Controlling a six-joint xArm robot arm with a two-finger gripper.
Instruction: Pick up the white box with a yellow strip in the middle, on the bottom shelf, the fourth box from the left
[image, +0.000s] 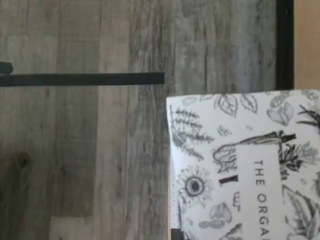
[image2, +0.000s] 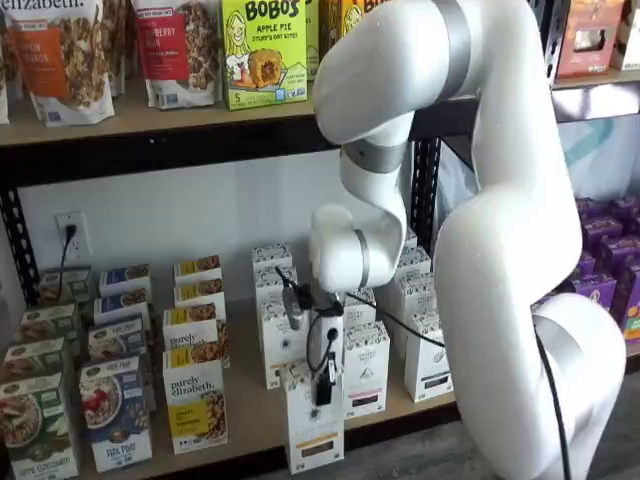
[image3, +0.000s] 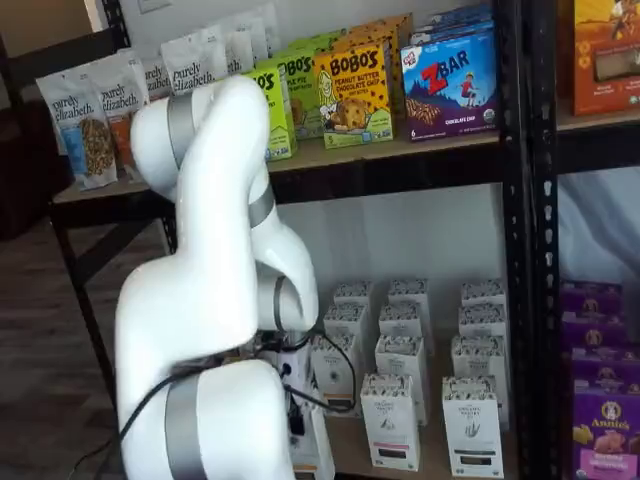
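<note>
While the arm (image2: 500, 230) blocks much of your sight, the gripper (image2: 322, 385) is clamped on the white box (image2: 313, 425), which hangs just in front of the bottom shelf (image2: 250, 420), ahead of its row. Your wrist view shows the box's leaf-patterned top over grey plank floor (image: 75, 150).
</note>
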